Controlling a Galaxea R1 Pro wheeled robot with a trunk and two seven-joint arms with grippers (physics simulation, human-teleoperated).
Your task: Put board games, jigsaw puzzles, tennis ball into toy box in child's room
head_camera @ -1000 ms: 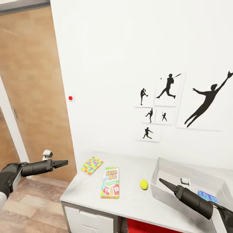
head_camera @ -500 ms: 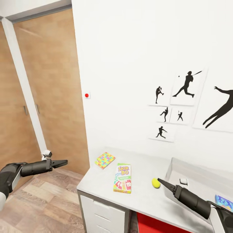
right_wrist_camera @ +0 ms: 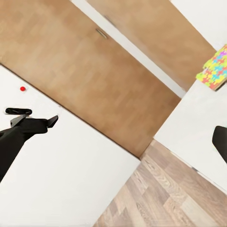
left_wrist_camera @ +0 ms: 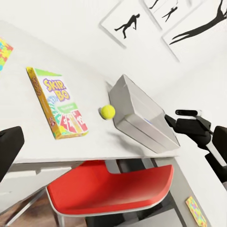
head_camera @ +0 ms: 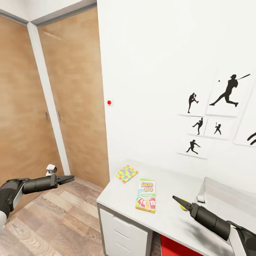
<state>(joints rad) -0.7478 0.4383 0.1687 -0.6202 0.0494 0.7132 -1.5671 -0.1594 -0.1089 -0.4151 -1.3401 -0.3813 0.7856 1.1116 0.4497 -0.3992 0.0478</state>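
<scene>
Right tool (head_camera: 176,198) is hanging over the table (head_camera: 167,220), spread open and empty, its tip just before the tennis ball (head_camera: 184,205); left tool (head_camera: 68,178), likewise open, is hanging far off above the floor.

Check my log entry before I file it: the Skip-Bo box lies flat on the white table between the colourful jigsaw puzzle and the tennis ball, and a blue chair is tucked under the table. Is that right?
One detail is off: the chair under the table is red, not blue, as the left wrist view shows. The Skip-Bo box does lie flat between the jigsaw puzzle and the tennis ball.
</scene>
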